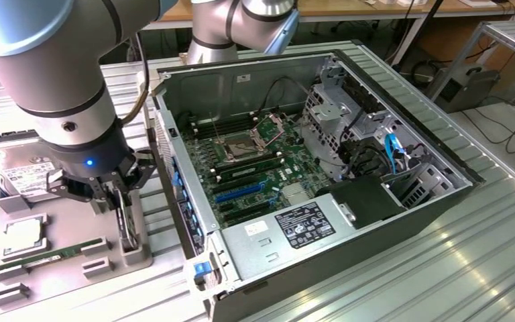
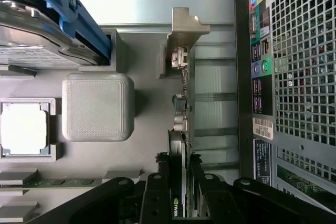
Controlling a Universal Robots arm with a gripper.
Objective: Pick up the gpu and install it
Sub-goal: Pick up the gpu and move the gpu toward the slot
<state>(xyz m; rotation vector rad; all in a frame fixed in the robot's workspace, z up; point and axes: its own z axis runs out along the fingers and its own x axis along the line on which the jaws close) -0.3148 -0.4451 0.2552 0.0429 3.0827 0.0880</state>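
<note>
Fingers (image 2: 156, 198) clamp both faces of the gpu (image 2: 184, 129), which stands on edge in its holder (image 1: 137, 257) beside the case (image 1: 267, 268). The card looks light, stiff and fragile, best gripped at the board edges, clear of components.

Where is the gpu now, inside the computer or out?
Out: the gpu stands on edge in the grey holder beside the case, gripper over it.
</note>
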